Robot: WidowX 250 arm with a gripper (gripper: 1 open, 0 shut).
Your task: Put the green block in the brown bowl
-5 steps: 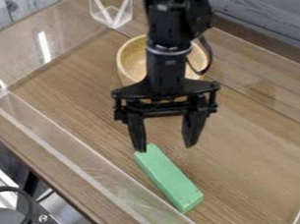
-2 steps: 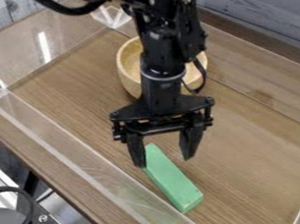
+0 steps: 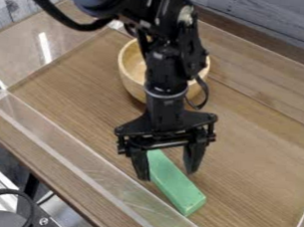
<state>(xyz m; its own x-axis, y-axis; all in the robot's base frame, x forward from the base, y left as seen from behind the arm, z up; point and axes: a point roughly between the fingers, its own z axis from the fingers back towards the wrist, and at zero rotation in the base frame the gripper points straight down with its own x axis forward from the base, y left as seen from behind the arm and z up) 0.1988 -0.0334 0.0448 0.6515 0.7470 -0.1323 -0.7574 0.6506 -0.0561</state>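
- Claw (image 3: 167, 174) spread wide over the far end of the green block (image 3: 174, 182).
- The block's long axis runs from far left to near right.

The bowl (image 3: 129, 68) sits on the counter (image 3: 60, 96) behind the gripper (image 3: 167, 167). The block (image 3: 176, 191) lies on the counter below the gripper, extending out in front of it.

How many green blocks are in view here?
1. The green block lies on the table, below the robot's open jaws. Others could be hidden behind the arm or inside the partly covered bowl.
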